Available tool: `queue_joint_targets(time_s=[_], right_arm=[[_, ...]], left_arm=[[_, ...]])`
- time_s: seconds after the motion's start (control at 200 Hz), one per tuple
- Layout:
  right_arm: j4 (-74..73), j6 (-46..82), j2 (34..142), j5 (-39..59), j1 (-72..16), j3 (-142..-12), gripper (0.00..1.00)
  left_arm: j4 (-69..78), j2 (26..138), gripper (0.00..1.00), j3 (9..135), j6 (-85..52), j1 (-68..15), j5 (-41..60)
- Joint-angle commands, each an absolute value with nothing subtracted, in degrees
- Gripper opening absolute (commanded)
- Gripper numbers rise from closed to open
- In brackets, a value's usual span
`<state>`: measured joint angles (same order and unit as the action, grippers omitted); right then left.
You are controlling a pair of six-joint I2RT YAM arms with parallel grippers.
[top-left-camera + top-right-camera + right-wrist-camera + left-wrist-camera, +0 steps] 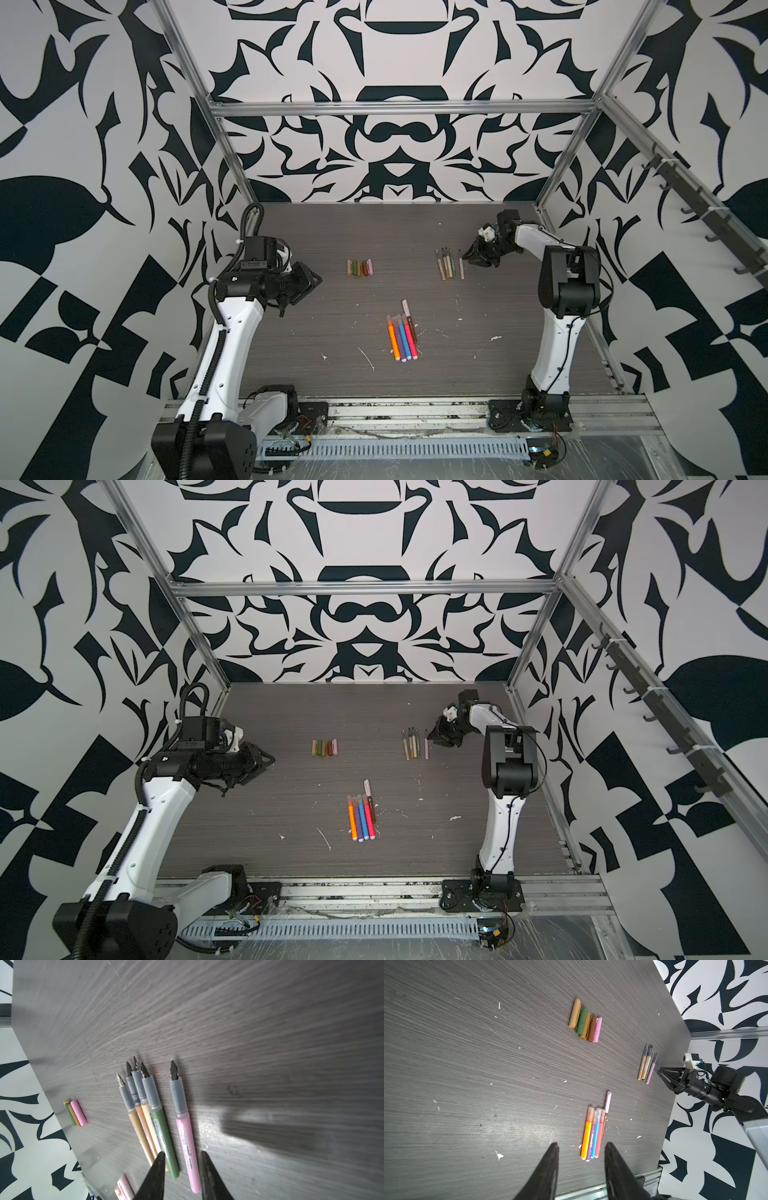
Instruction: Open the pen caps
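Right, quick pass. Your left gripper (581, 1147) hangs near the table's (291, 365) left edge, jaws apart, nothing between them. Its wrist view looks past the fingers toward the capped bunch, so I'd read it as lined up for the next pick.

Your right gripper (181, 1154) hovers toward the back right corner, jaws parted and empty, just beside the bare pens (448, 266). These are five slim barrels in tan, peach, green and pink, with grey collars and dark chisel nibs all pointing at the back edge. The pink one (185, 1136) lies slightly apart from the other four and nearest the gripper, so that's likely the drop spot.

The pulled pen caps (360, 267) lie in a tight row toward the back edge, left of middle. They're stubby matte tubes in tan, green, brown and pink, touching side by side, probably parked that way so they can't roll.

Work left: four thick bright pens (401, 337) mid-table toward the front edge, orange, purple, blue and pink. They have glossy barrels and translucent peach caps on, and are packed parallel. A thin pale-capped pen (406, 308) lies against their back end. The table is dark grey woodgrain flecked with white scraps.
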<state>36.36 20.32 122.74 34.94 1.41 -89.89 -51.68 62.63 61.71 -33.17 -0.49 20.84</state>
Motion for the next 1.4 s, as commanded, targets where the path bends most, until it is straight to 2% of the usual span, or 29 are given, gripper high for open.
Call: queue_joint_targets(time_s=[0.0,1.395], right_arm=[[36.0,21.7,122.7,37.7,1.2,-89.2,0.31],[35.1,23.9,126.2,38.4,-2.5,-90.1,0.31]], left_arm=[[-53.5,61.7,0.40,62.9,-32.4,-0.5,21.7],[-55.0,61.2,0.40,62.8,-31.5,-0.5,21.4]])
